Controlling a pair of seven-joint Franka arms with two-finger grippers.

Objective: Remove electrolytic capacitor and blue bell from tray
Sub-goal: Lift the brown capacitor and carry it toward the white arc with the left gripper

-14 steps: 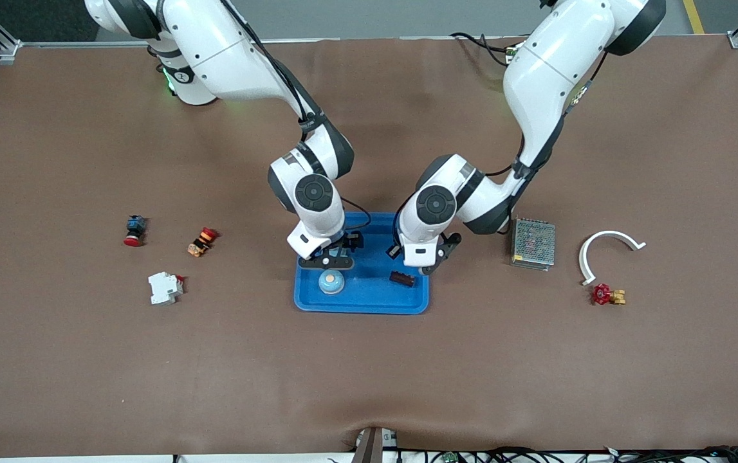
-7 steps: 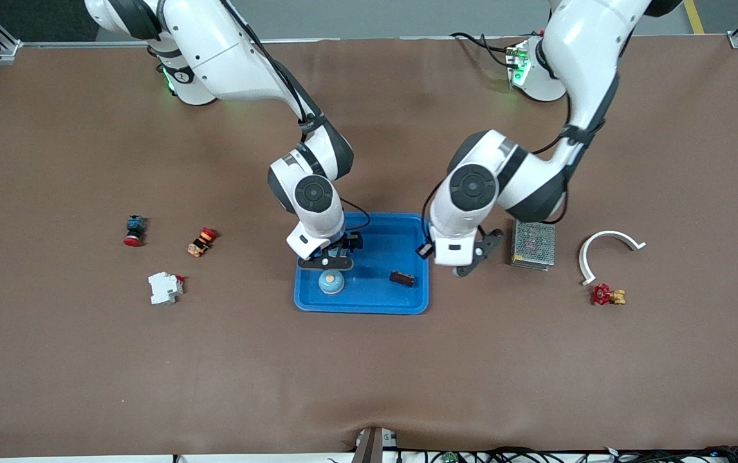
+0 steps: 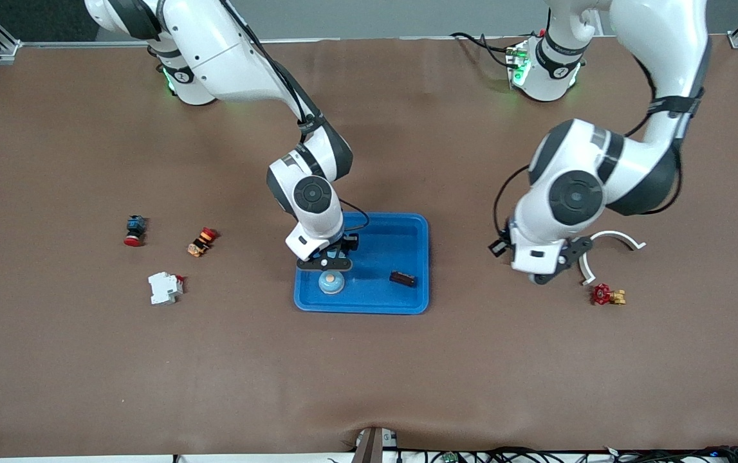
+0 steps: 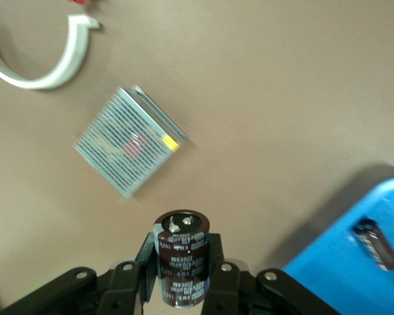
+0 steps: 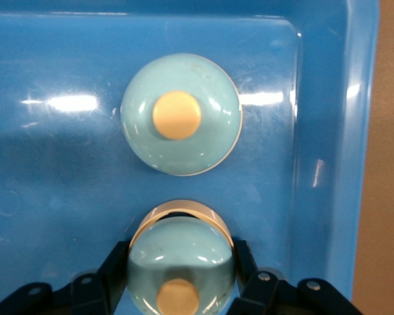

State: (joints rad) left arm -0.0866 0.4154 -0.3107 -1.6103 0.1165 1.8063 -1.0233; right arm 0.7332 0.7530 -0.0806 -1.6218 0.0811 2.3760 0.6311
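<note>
A blue tray (image 3: pixel 387 244) lies mid-table. One light blue bell (image 3: pixel 331 282) with a tan button stands in it, toward the right arm's end. My right gripper (image 3: pixel 325 262) hovers just over the tray beside that bell (image 5: pixel 180 115), shut on a second bell (image 5: pixel 178 259) of the same look. My left gripper (image 3: pixel 544 276) hangs over the bare table between the tray and a white curved piece (image 3: pixel 613 237). It is shut on a dark brown capacitor (image 4: pixel 182 252), which the front view does not show. A small dark part (image 3: pixel 403 278) lies in the tray.
A metal mesh box (image 4: pixel 128 147) lies under the left arm, hidden in the front view. A red valve (image 3: pixel 605 294) sits near the curved piece. A red-capped button (image 3: pixel 134 230), an orange button (image 3: pixel 201 242) and a white breaker (image 3: pixel 165 287) lie toward the right arm's end.
The left arm has swung from over the tray toward its own end of the table, carrying the capacitor. The right gripper has stayed over the tray.
</note>
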